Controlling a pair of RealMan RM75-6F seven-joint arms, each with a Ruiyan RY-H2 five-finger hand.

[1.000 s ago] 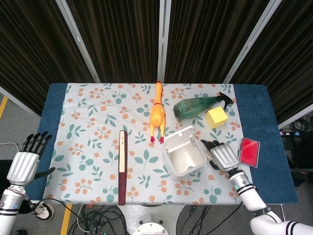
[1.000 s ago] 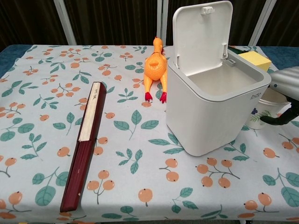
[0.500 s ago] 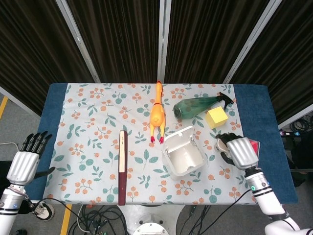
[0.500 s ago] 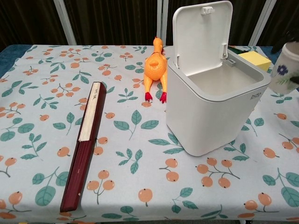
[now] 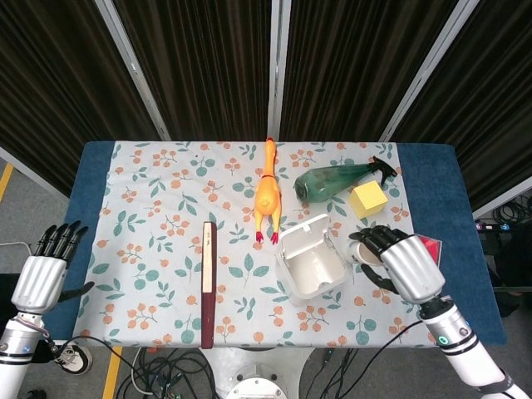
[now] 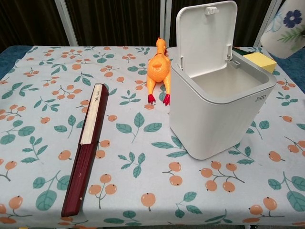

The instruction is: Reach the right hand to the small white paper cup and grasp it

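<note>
The small white paper cup (image 5: 362, 251) with a blue flower print is held off the table, just right of the open white bin (image 5: 312, 264). My right hand (image 5: 406, 266) grips it from the right, dark fingers wrapped round its side. In the chest view the cup (image 6: 286, 27) hangs tilted in the top right corner, high above the bin (image 6: 219, 112); the hand itself does not show there. My left hand (image 5: 41, 278) hovers off the table's left edge, fingers straight and apart, holding nothing.
A dark red book (image 5: 208, 283) lies left of the bin. An orange rubber chicken (image 5: 267, 195), a green spray bottle (image 5: 337, 179) and a yellow block (image 5: 367, 199) lie behind it. A red flat object (image 5: 431, 243) peeks out beside my right hand.
My right hand has raised the cup from the table beside the bin. In the chest view the cup climbed from the bin's lower right to the top right corner.
</note>
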